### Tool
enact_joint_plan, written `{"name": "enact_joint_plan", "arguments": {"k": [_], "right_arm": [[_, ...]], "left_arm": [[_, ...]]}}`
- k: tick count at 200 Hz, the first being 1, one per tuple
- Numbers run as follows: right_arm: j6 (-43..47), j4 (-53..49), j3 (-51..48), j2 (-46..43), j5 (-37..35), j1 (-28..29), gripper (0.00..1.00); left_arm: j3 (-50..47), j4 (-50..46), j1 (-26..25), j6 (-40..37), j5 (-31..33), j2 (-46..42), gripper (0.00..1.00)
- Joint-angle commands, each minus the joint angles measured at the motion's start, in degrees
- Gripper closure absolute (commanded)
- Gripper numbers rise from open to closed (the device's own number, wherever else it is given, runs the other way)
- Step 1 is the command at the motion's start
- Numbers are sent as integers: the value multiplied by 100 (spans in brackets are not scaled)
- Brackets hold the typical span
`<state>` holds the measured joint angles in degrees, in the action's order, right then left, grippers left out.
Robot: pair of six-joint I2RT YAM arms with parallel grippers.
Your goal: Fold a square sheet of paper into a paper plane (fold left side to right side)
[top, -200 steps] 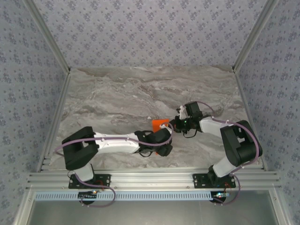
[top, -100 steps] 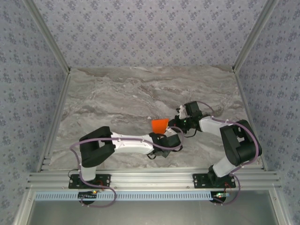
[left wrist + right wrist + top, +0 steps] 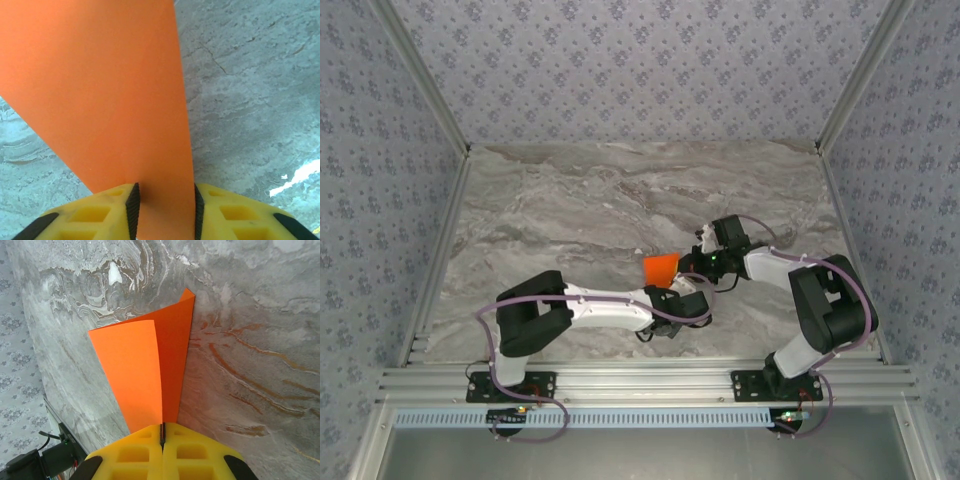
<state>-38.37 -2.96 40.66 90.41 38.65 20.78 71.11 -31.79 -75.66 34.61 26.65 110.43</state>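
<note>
The right gripper [image 3: 161,432] is clamped shut on the paper [image 3: 145,365], pinching it at the crease, and we take that gripper as our marker. From it the orange sheet fans out in a half-open V, one flap lying toward the table [image 3: 260,340], the other lifted off it. Just to the near left of the right gripper, the left gripper [image 3: 165,202] straddles the same paper. Its jaws stand partly apart, and a band of orange runs between the black pads [image 3: 132,207] and fills the gap. Whether the pads already bite we cannot tell; we read them as not yet closed.

What is new: over the past second the left arm [image 3: 610,305] has lowered and turned its gripper. Its elbow has slid toward the right gripper, its fingertips have stayed close beside it, and its jaws are drawing together. The paper has stayed at the right gripper's tip.

For the task, we judge this a sharing of the work. One arm anchors the crease, and the other is placed to squeeze the raised flap over, carrying the left side onto the right. The fold is begun but not flattened, and many folds remain. A slip at the right gripper would let the sheet twist and skew the crease.
</note>
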Motion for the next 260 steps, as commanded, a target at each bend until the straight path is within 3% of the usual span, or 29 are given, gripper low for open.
{"name": "enact_joint_plan", "arguments": {"k": [1, 209, 240, 260], "right_arm": [[-21, -196, 158, 118, -104, 40, 100], [87, -369, 283, 242, -244, 44, 100], [158, -428, 319, 193, -240, 41, 96], [182, -518, 354, 78, -298, 36, 88]], "left_arm": [[105, -169, -99, 55, 86, 90, 68], [-150, -60, -138, 450, -352, -72, 84], [-189, 58, -74, 433, -417, -168, 88], [-288, 194, 16, 432, -521, -266, 88]]}}
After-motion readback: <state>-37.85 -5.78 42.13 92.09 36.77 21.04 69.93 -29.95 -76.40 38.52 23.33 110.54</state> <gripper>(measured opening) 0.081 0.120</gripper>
